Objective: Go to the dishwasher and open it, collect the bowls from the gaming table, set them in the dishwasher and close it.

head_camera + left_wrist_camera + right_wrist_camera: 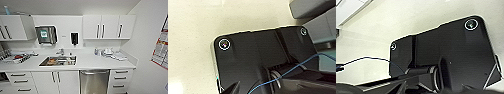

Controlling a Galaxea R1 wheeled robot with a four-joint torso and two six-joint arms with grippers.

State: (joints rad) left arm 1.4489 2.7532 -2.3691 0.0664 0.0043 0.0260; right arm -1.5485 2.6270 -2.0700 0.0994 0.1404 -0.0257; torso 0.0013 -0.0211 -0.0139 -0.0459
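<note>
Dish rack (16, 58): far left on the white worktop (100, 62), wire-framed, holding mixed items too small to name.
Paper towel dispenser (46, 35): shiny metal box on the wall above the sink.
Sink (58, 61): rectangular steel basin set into the worktop, some objects inside, tap behind it.
Soap dispenser (74, 38): small dark box on the wall.
Dishwasher (94, 81): below the worktop, right of the sink, between white cabinet doors and a stack of white drawers (120, 78); brushed steel front, bar handle along its top, door closed.
Grippers: neither gripper's fingers can be made out in the wrist views, so I cannot tell their state, nor place the dishwasher relative to them.
Risk: in my judgement, a smooth bar handle could slip from a weak grasp, and a door swinging down could strike the robot's base if it stands too close.
</note>
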